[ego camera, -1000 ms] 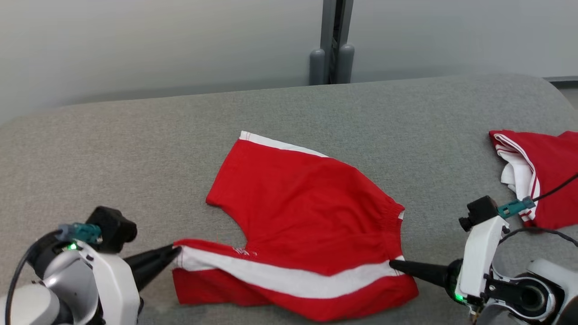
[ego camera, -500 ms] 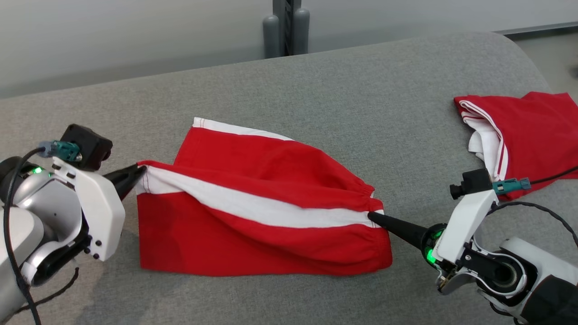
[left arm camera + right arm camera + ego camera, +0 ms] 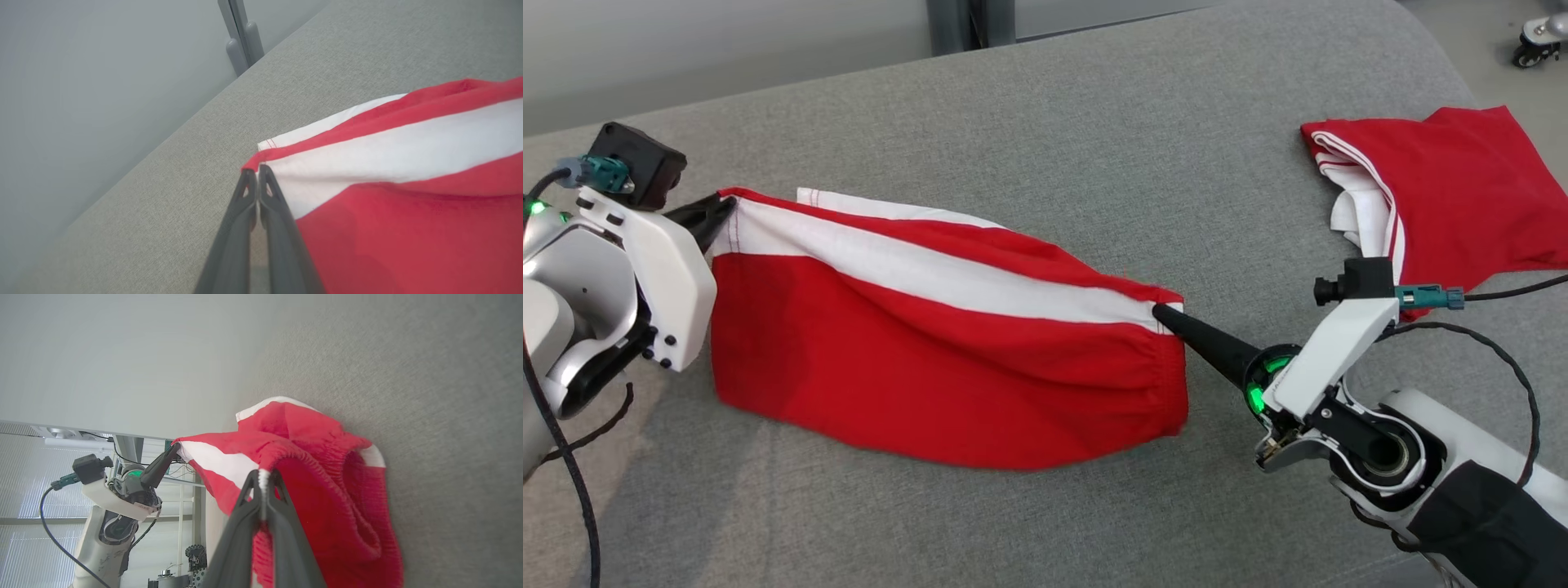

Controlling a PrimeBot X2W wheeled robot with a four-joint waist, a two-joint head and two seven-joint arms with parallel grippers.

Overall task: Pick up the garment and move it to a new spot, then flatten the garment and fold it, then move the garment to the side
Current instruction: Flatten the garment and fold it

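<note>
The garment (image 3: pixel 947 359) is a pair of red shorts with a white side stripe, stretched out between my two grippers above the grey cushion. My left gripper (image 3: pixel 721 212) is shut on the leg-hem corner at the stripe's left end; the left wrist view shows that gripper (image 3: pixel 256 175) pinching the garment (image 3: pixel 408 196) at the hem. My right gripper (image 3: pixel 1161 312) is shut on the elastic waistband at the stripe's right end. In the right wrist view this gripper (image 3: pixel 263 477) clamps the gathered waistband of the garment (image 3: pixel 327 498), and the left gripper (image 3: pixel 176 448) holds the far corner. The lower red half hangs down and rests on the cushion.
A second red-and-white garment (image 3: pixel 1429 188) lies folded at the right end of the grey cushion (image 3: pixel 1045 106). Behind the cushion stands a grey post (image 3: pixel 964 20) against a pale wall. A caster wheel (image 3: pixel 1535 41) is on the floor at the far right.
Both grippers have moved the striped side edge of the garment away from me, pulling it taut. The head camera has swung right and down.
</note>
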